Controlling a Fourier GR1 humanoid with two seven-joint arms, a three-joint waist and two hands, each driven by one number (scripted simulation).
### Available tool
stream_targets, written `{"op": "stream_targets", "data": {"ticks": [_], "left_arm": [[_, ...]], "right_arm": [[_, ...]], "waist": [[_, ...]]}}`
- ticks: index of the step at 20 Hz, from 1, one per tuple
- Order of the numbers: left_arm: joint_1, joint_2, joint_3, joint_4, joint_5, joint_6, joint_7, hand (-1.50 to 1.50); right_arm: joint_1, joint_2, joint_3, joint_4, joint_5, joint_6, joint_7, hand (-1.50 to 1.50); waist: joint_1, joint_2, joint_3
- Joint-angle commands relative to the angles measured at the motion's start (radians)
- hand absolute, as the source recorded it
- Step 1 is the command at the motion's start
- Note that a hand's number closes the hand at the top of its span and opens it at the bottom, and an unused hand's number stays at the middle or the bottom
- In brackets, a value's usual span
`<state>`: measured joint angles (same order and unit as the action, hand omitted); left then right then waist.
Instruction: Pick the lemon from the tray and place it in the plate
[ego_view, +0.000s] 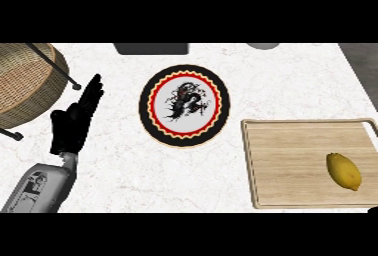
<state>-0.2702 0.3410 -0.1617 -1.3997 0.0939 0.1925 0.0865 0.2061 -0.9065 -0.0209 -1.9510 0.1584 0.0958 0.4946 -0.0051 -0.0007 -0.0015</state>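
We see the lemon (344, 171) lying on the wooden tray (295, 150) at the lower right of the white marble counter (295, 80), toward the tray's right side and nearer its front rim than its back one. It rests alone on the boards, its long axis running roughly from upper left to lower right, with one pointed tip toward the tray's front right corner.

Our left hand (76, 120) shows on the far side of the view, at the left, above its grey forearm (40, 187). Its fingers are straight and point up and slightly right, curled around nothing and touching nothing but the air over the counter (it looks at rest). The lemon is well apart from this hand: the whole plate (184, 106) and a stretch of bare counter lie between them.

The plate sits near the middle of the counter, to the upper left of the tray and apart from it. It has a black scalloped rim, a red ring and a white centre with a dark figure, and nothing lies on it.

Of our right hand we can make out nothing definite; only a dark sliver sits at the lower right corner, too small to name.

A wicker basket (26, 82) stands at the upper left, just left of the left hand.
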Motion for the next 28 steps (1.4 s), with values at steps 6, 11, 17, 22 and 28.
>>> {"op": "stream_targets", "data": {"ticks": [6, 11, 17, 22, 28], "left_arm": [[0.014, -0.014, 0.054, -0.037, -0.034, -0.041, 0.020, 0.00], [0.004, -0.090, 0.017, 0.008, -0.089, -0.009, -0.002, 0.00], [0.014, -0.065, 0.092, 0.054, -0.063, -0.088, -0.060, 0.00], [0.034, -0.066, 0.107, -0.008, -0.086, -0.099, -0.009, 0.00], [0.015, -0.107, 0.115, 0.010, -0.132, -0.092, -0.012, 0.00]], "right_arm": [[-0.110, 0.084, -0.016, 0.075, 0.019, 0.189, 0.088, -1.50], [-0.188, 0.107, 0.011, 0.272, 0.098, 0.239, 0.006, -1.50], [-0.229, 0.202, 0.062, 0.421, 0.229, 0.234, -0.065, -1.50], [-0.129, 0.221, 0.040, 0.394, 0.274, 0.260, -0.136, -1.50], [-0.243, 0.307, 0.051, 0.602, 0.397, 0.225, -0.199, -1.50]], "waist": [[0.006, 0.000, 0.001], [0.008, 0.003, 0.002], [0.007, 0.003, 0.002], [0.002, 0.000, 0.002], [0.008, 0.002, 0.002]]}}
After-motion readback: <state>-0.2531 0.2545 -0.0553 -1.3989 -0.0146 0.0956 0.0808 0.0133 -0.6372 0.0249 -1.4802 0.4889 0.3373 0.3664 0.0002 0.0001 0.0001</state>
